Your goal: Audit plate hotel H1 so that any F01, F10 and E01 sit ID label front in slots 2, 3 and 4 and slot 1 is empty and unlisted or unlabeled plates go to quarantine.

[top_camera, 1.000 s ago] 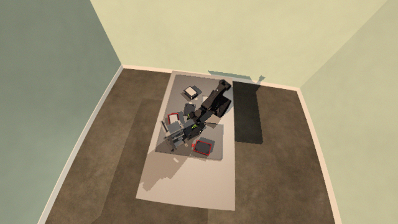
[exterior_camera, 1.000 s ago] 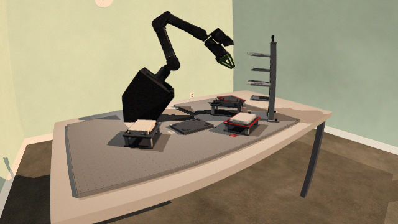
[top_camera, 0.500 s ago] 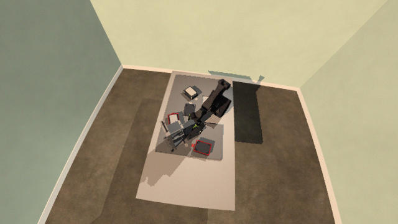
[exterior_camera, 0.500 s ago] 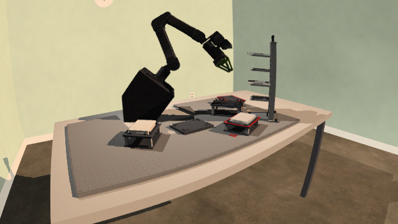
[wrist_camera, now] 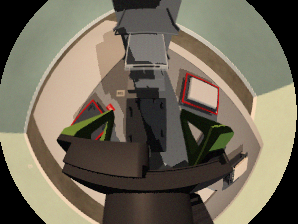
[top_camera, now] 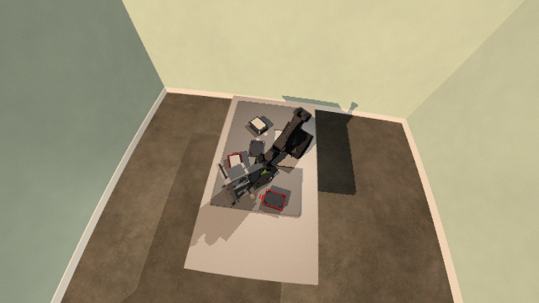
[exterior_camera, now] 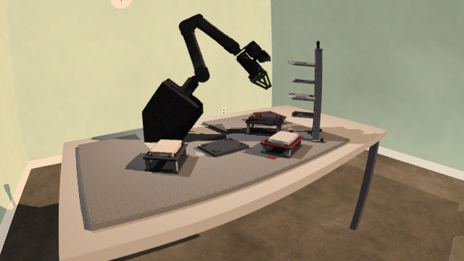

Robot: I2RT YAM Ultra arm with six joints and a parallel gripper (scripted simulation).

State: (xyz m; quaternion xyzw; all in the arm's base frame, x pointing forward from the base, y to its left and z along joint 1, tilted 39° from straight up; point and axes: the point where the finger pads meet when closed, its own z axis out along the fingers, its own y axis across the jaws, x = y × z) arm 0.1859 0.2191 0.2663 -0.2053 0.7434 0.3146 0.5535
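Hotel H1: post [exterior_camera: 318, 90] right of centre in the exterior view, four shelves jutting left; at least one pale plate [exterior_camera: 301, 96] shows on the third shelf from the top, the other shelves too thin to read from here.
Labels: none legible in any view.
Plate handling: judged light, rigid moulded plastic with smooth sides likely to slip; best taken across the two long sides near the middle, kept level, not squeezed hard.
Gripper [exterior_camera: 262, 80]: green fingers spread fully, nothing between them; hangs in the air at upper centre of the exterior view, left of the hotel and well apart from it, pointing down and toward it.
Red nest, near [exterior_camera: 281, 143]: lower centre-right, holds a white plate, flat.
Red nest, far [exterior_camera: 267, 117]: behind it, no white plate seen in it.
Grey nest [exterior_camera: 164, 157]: lower left of centre, holds a pale plate.
Flat nest [exterior_camera: 222, 147]: dark, low, between the two.
Arm base [exterior_camera: 170, 110]: black block, centre left.
Surface [exterior_camera: 116, 196]: grey perforated deck on a beige top.
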